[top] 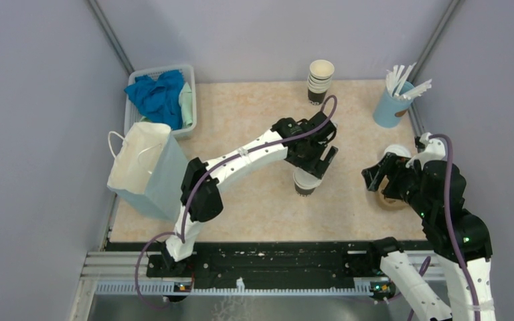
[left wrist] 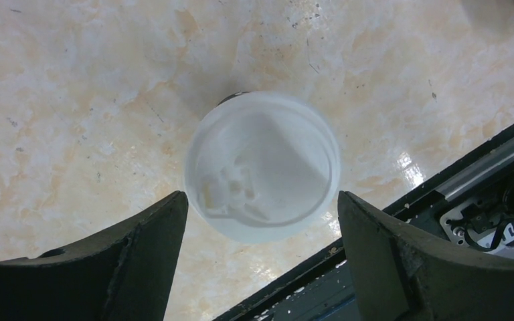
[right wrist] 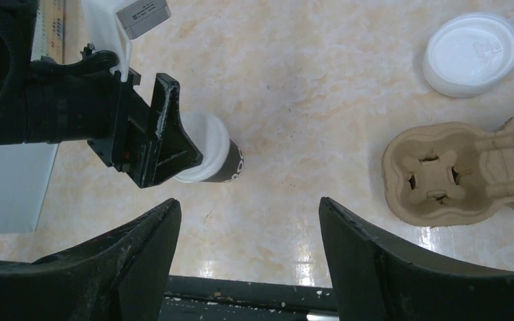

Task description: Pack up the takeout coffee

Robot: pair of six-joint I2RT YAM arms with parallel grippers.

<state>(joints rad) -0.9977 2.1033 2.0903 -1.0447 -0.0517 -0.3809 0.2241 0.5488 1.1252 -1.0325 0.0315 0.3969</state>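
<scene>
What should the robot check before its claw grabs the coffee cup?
1. Left claw open wide: ok.
2. Takeout coffee upright, white lid on: ok.
3. Cup lined up between the claw's fingers: ok, a finger shows on each side.
4. Claw low enough to grip the cup's side: not yet.
5. Right claw out of the way: ok, it is open, off to the side by the pulp cup carrier.
6. Paper bag standing with its top open: ok.
</scene>
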